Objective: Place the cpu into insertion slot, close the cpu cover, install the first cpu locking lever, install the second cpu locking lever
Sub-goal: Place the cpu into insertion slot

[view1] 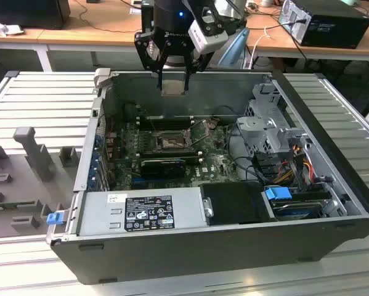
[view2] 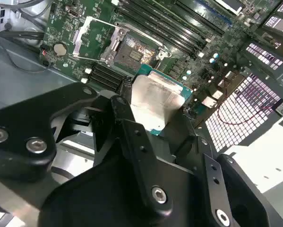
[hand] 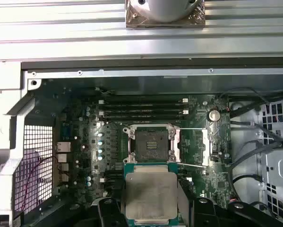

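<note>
The gripper hangs with its jaws pinching the cpu above the bare insertion slot. The cpu cover stands open. Placement is in hand, and it likely calls for squaring the chip to the socket.

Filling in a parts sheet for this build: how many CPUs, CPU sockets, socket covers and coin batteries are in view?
cpu: 1
insertion slot: 1
cpu cover: 1
coin battery: 1
Total: 4
</note>
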Robot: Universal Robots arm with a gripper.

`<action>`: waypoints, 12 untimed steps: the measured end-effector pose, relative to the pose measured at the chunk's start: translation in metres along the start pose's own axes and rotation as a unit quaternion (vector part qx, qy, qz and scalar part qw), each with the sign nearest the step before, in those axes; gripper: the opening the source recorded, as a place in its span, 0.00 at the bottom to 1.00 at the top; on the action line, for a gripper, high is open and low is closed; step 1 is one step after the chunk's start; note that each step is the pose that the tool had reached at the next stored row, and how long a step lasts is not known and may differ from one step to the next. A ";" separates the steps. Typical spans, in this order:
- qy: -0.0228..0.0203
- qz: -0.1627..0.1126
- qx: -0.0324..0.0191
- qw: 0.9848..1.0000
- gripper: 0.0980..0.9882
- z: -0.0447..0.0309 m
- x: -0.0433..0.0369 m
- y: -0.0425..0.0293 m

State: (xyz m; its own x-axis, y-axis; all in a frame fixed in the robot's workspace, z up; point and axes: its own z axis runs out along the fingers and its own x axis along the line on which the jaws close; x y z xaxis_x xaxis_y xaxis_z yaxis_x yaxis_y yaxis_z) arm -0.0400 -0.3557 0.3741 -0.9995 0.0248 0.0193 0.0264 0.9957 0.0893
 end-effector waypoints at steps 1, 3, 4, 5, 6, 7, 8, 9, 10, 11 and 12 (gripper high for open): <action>-0.001 0.010 0.000 1.000 0.48 0.0000 0.0000 0.0000; -0.002 0.026 0.000 1.000 0.48 0.0001 0.0000 0.0000; -0.003 0.037 -0.001 0.999 0.48 0.0003 0.0000 0.0000; -0.004 0.043 -0.001 0.999 0.48 0.0003 0.0000 0.0000; -0.004 0.049 -0.001 0.999 0.48 0.0004 0.0000 0.0000; -0.005 0.055 -0.001 0.998 0.48 0.0004 0.0000 0.0000; -0.006 0.063 -0.001 0.998 0.48 0.0005 0.0000 -0.0001; -0.006 0.064 -0.001 0.998 0.48 0.0006 0.0000 -0.0001; -0.006 0.064 -0.001 0.998 0.48 0.0010 0.0000 -0.0001; -0.006 0.064 -0.001 0.998 0.48 0.0016 0.0000 -0.0002; -0.006 0.064 -0.001 0.998 0.48 0.0020 0.0000 -0.0003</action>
State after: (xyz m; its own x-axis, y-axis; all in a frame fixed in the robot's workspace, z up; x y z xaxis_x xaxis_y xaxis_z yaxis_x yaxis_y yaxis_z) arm -0.0400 -0.3558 0.3720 -0.9882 0.1523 0.0193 0.1534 0.9841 0.0894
